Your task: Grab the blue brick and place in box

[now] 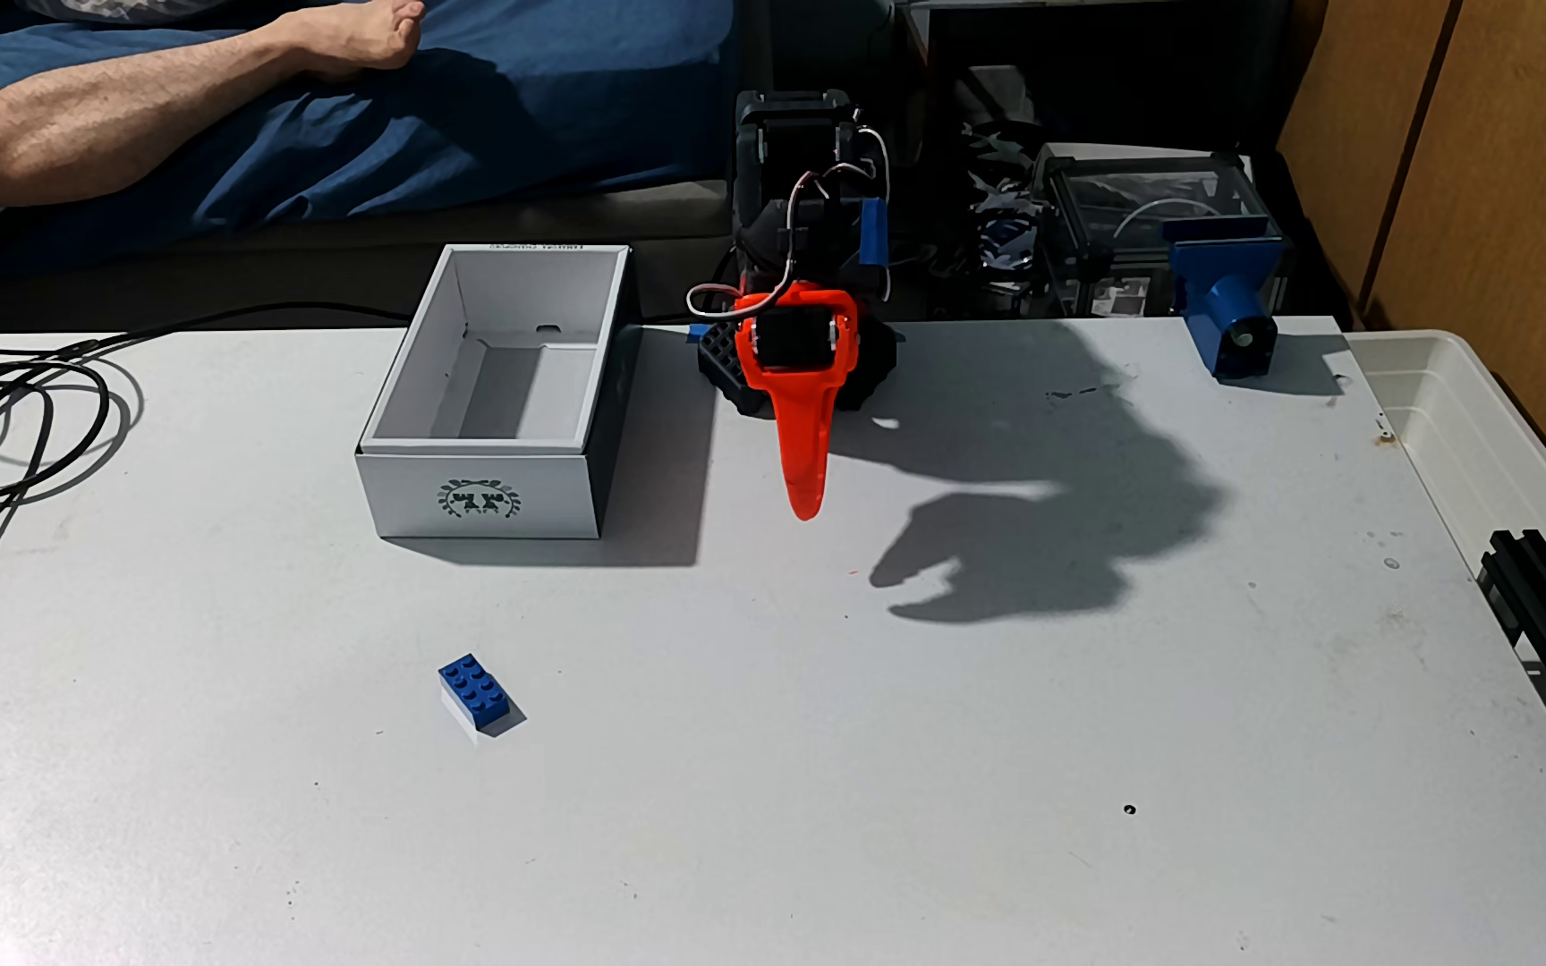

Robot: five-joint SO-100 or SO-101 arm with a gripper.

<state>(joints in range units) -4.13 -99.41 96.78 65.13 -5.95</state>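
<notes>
Orange gripper (805,506) hangs tip-down above the table (937,743), just off the arm base; seen end-on, so can't tell whether fingers are apart or together. Nothing visibly held. Its shadow falls to the right in the fixed view. Left of the gripper, close by: the box (483,492), open top, white, emblem side facing camera, inside looks bare. Blue brick (478,692) lies studs-up on the table, nearer the camera & left of the gripper tip, well apart from it, in front of the box.
</notes>
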